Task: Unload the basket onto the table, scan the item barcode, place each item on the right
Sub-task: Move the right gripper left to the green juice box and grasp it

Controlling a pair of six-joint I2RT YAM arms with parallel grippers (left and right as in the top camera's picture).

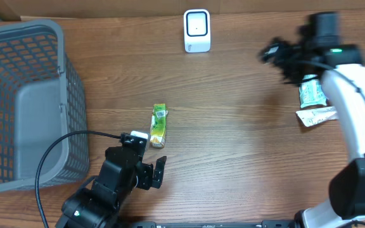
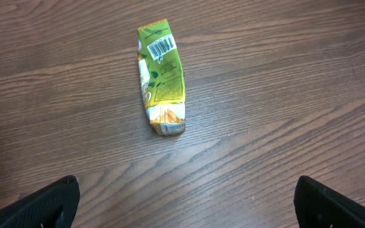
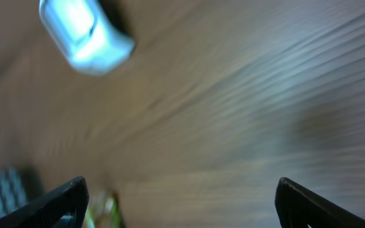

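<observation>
Green carton [image 1: 159, 125] lies flat on the counter [image 1: 246, 158]

Left tool [image 1: 154, 172] spread wide, carton just at its 12 o'clock, barcode up; right tool [image 1: 277, 54] at 2 o'clock gapes wide, apparently empty in a blurred view; white scanner [image 1: 197, 30] far at 12 o'clock.

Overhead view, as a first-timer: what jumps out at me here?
A small green-and-yellow packet lies alone in the middle, barcode up, just ahead of the open left hand. A big grey mesh basket fills the left edge, and a white scanner stands at the far side.
</observation>
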